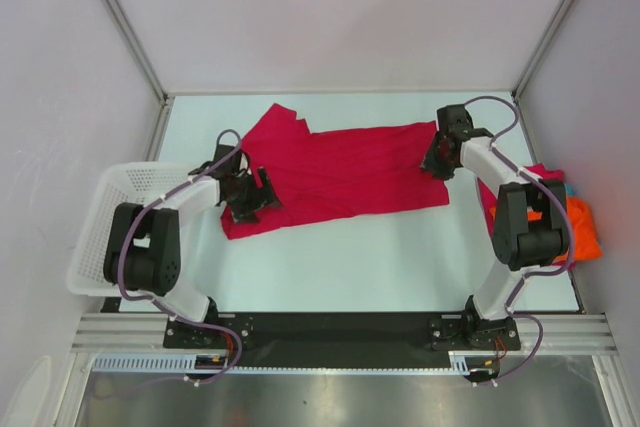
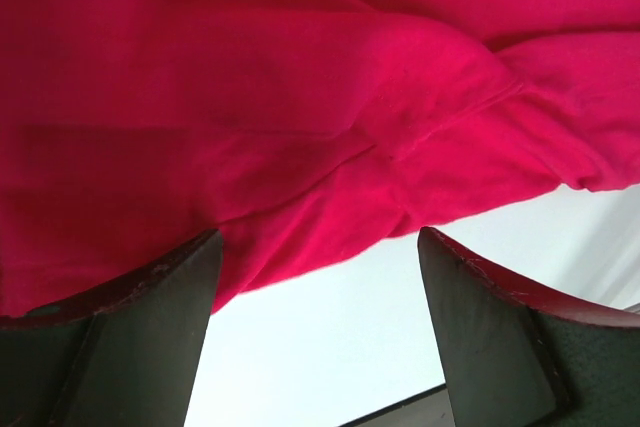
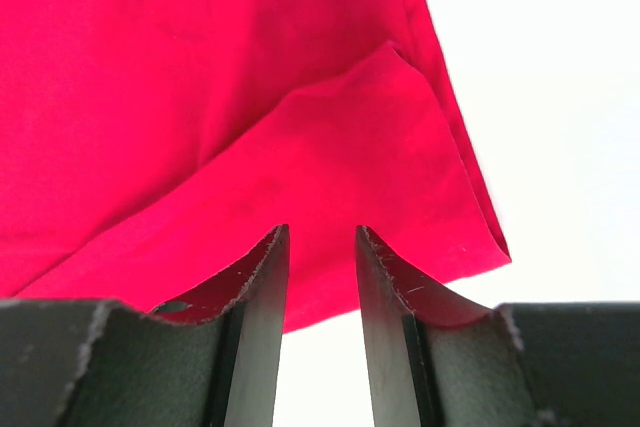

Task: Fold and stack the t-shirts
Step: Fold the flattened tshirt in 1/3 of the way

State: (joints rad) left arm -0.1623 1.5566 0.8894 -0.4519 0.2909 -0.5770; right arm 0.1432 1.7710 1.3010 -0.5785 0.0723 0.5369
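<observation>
Plainly we are dealing with soft, light cloth: the crimson red short-sleeved t-shirt (image 1: 340, 172) lies spread across the far middle of the pale table (image 1: 350, 267), limp and likely to wrinkle or drag when pulled. Our left gripper (image 2: 320, 247) hangs with jaws spread wide at the shirt's bunched left edge, with nothing between them. Our right gripper (image 3: 322, 237) has its jaws narrowly parted over the folded right corner, pinching nothing. We judge the corners and hems to be the best holds, taken through both layers. The orange, pink and teal heap of shirts (image 1: 580, 222) sits at the table's right edge.
</observation>
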